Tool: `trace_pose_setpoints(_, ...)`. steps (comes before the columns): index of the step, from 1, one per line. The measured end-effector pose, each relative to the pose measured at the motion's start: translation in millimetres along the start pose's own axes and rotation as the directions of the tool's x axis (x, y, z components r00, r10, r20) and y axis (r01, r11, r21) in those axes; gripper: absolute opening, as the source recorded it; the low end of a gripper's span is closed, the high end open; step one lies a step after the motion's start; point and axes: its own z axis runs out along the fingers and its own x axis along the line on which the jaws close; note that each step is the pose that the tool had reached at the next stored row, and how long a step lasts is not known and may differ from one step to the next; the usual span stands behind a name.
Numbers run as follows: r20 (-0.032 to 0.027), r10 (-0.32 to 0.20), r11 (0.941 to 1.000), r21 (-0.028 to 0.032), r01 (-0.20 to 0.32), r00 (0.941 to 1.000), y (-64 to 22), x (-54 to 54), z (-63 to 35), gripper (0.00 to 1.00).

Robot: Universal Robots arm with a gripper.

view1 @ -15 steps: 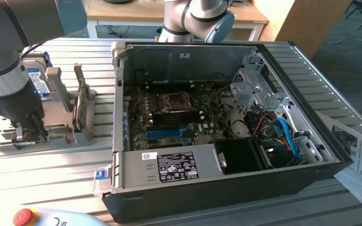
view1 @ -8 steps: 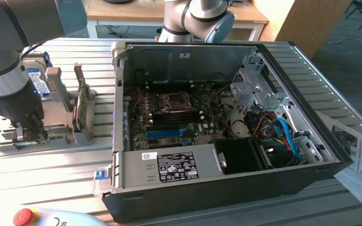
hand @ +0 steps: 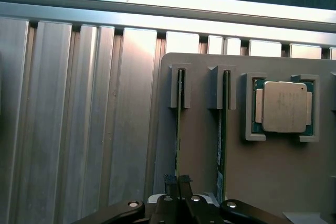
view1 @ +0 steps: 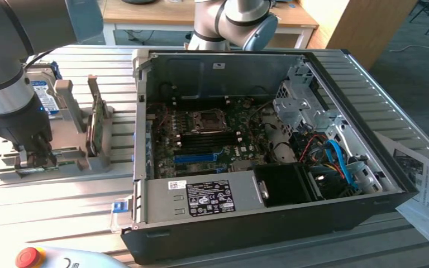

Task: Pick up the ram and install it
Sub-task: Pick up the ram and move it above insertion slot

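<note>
Closest to the lens on the exterior view is a red stop button (view1: 28, 257) on a pale pendant, nearer the camera than the pincer (view1: 39, 163) and well apart from it. I have the pincer down at the grey holder (view1: 73, 162) on the slatted metal table (view1: 51, 206), fingers lowered into the holder's near end. From this angle I can make out a green memory stick right at their tips. Just behind the pincer, in the same holder, stands a hard drive (view1: 48, 100) with a blue label. Near the pincer, toward the exterior view's right, a green card (view1: 95, 125) stands on edge. Well off from the pincer, further toward the exterior view's right, is the open computer case (view1: 274, 218) with its motherboard (view1: 199, 142) exposed.

On the wrist view, the pincer's two dark fingertips (hand: 170, 183) are clenched on the ram (hand: 178, 114), pinched onto its thin upper edge. The ram stands on edge in a slot of the holder, its far end seated in a notched post. Just beside the pincer a second stick (hand: 224, 124) stands parallel in the neighbouring slot, untouched. Beyond that stick, apart from the pincer, a processor (hand: 284, 107) lies flat in its own pocket. On the pincer's other side I see bare table slats.
</note>
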Motion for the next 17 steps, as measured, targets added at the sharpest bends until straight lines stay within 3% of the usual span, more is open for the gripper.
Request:
trace_pose_setpoints(5, 0.0000, 0.000, 1.0000, 0.0000, 0.000, 1.0000, 0.0, 0.0, -0.4, 0.11)
trace_pose_setpoints(17, 0.0000, 0.000, 1.0000, 0.0000, 0.000, 1.0000, 0.3, -0.3, -12.0, 0.11)
